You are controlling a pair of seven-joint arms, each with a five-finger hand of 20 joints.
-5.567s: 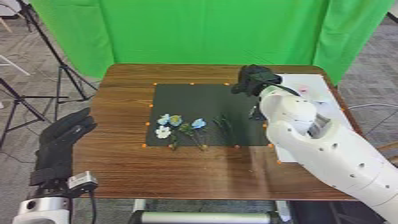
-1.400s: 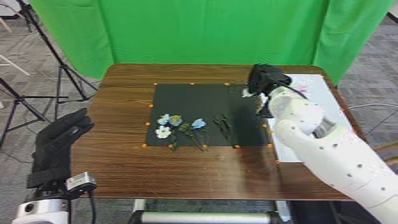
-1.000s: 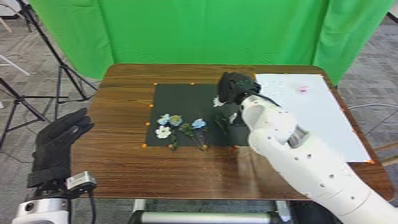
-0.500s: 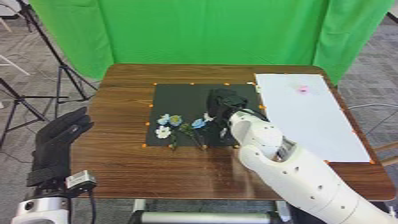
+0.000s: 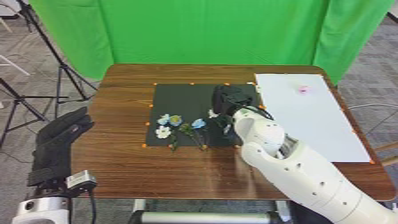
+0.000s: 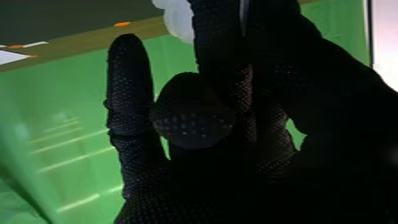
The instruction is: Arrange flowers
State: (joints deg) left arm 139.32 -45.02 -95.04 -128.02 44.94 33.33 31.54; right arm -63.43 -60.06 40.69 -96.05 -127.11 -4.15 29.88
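Note:
My right hand [image 5: 233, 98] is over the right part of the dark mat [image 5: 180, 100], curled on a white flower [image 5: 213, 114] at its near side. In the right wrist view the hand [image 6: 191, 112] has bent fingers, with white petals [image 6: 178, 19] at the fingertips. On the mat's near left lie a blue flower [image 5: 163, 119], a yellowish-blue flower [image 5: 175, 120], a white bloom [image 5: 163, 132] and another blue flower [image 5: 198, 123], stems towards the near edge. A pink flower [image 5: 304, 90] rests on the white sheet [image 5: 315, 125]. My left hand [image 5: 60, 136] is nearly closed left of the table.
Orange markers [image 5: 237, 146] line the mat's edges on the brown table [image 5: 169, 172]. The right forearm crosses the table's near right part, over the sheet's near left corner. A green curtain [image 5: 213, 32] hangs behind the table, and a tripod [image 5: 64, 67] stands at the left.
My right hand has come from the white sheet leftward and nearer over the dark mat, carrying the white flower, then shifted slightly back. The left hand is nearly still.

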